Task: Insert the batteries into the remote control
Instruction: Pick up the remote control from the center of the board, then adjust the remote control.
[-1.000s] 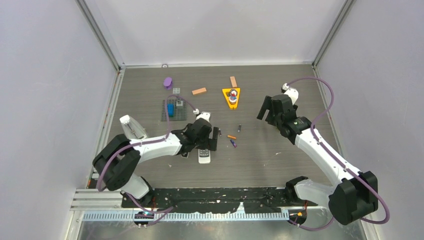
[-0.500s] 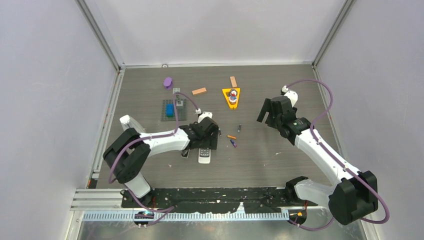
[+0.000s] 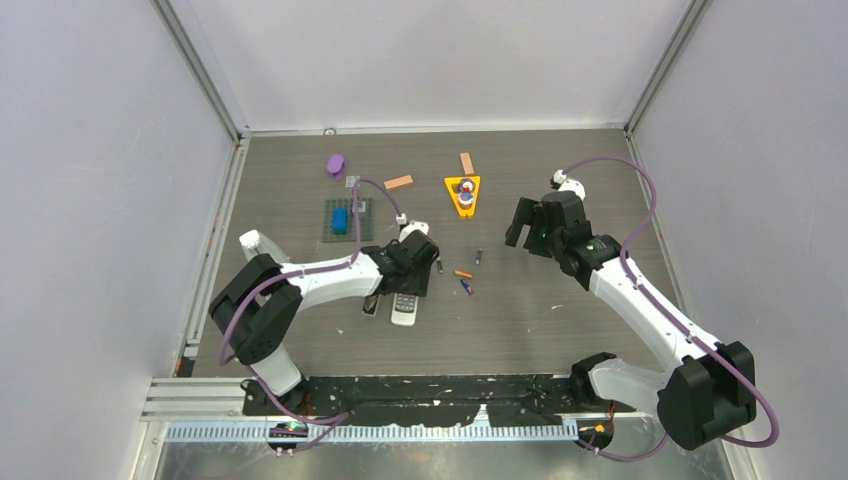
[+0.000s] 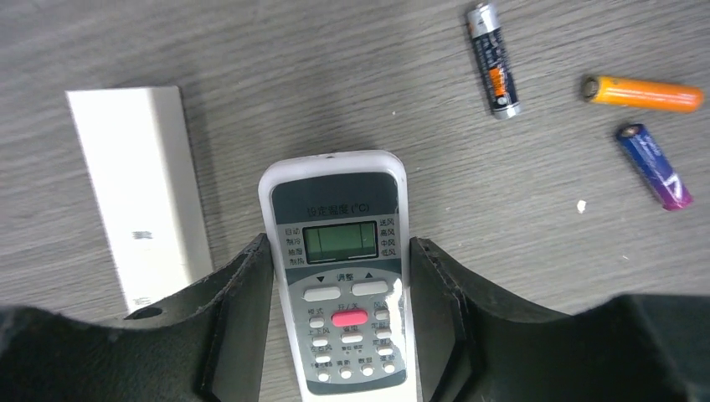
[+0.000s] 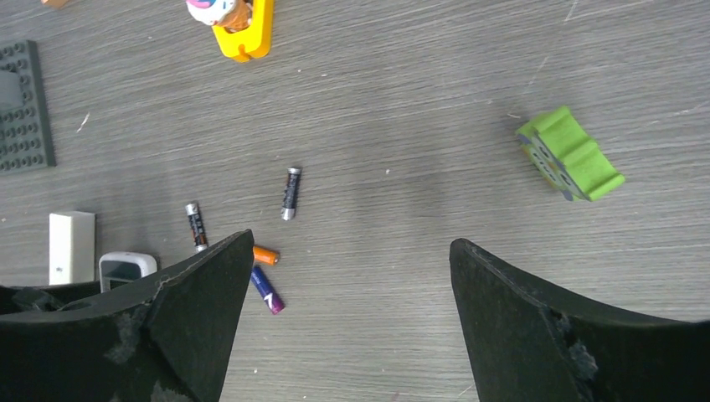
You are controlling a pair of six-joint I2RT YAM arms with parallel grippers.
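My left tool [image 4: 341,251] has narrowed since a second ago and now clasps the remote [image 4: 335,201] by its long sides, face up near the middle of the counter [image 3: 520,320]. The four batteries [image 5: 290,193] lie loose just right of it. My right tool [image 5: 349,243] hangs spread wide, shifted slightly leftward.

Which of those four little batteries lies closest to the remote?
The dark battery off the remote's top corner; the orange battery, blue-purple battery and second dark battery lie farther away.
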